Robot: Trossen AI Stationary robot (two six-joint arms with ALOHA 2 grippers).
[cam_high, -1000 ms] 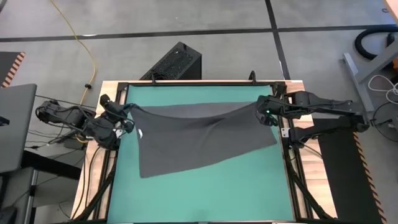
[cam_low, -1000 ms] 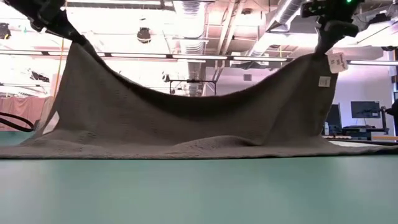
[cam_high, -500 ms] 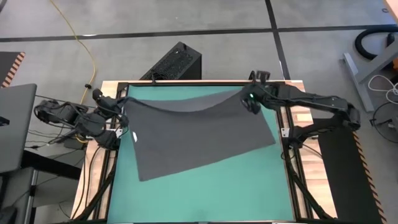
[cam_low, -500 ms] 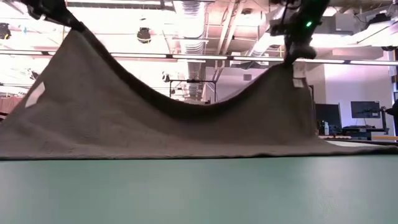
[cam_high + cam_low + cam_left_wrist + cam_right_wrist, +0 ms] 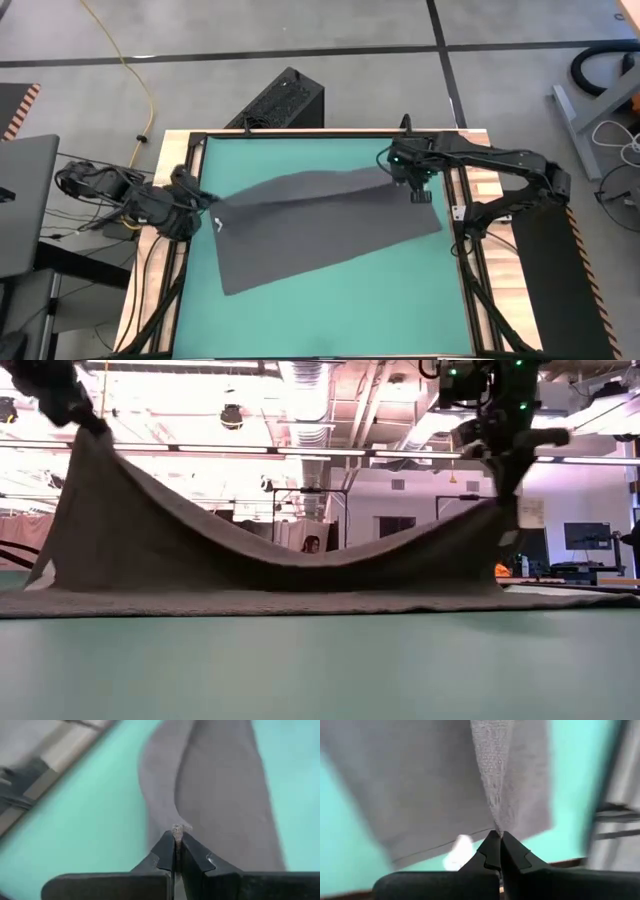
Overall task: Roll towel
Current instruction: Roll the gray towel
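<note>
Left gripper (image 5: 208,199) is clamped on a thin pinch of the towel (image 5: 320,225) at the green mat's (image 5: 300,310) left edge; right gripper (image 5: 416,180) likewise on the far right corner. Risk: either pinch slips as the arms move, dropping a corner and skewing the roll. High view shows the near half lying flat, angled on the mat. Low view alone shows the lifted edge sagging between the grippers. Wrist views confirm jaws closed on cloth.

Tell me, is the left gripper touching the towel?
Touching. In the left wrist view the left gripper is shut, with a bit of the towel pinched between its tips.
</note>
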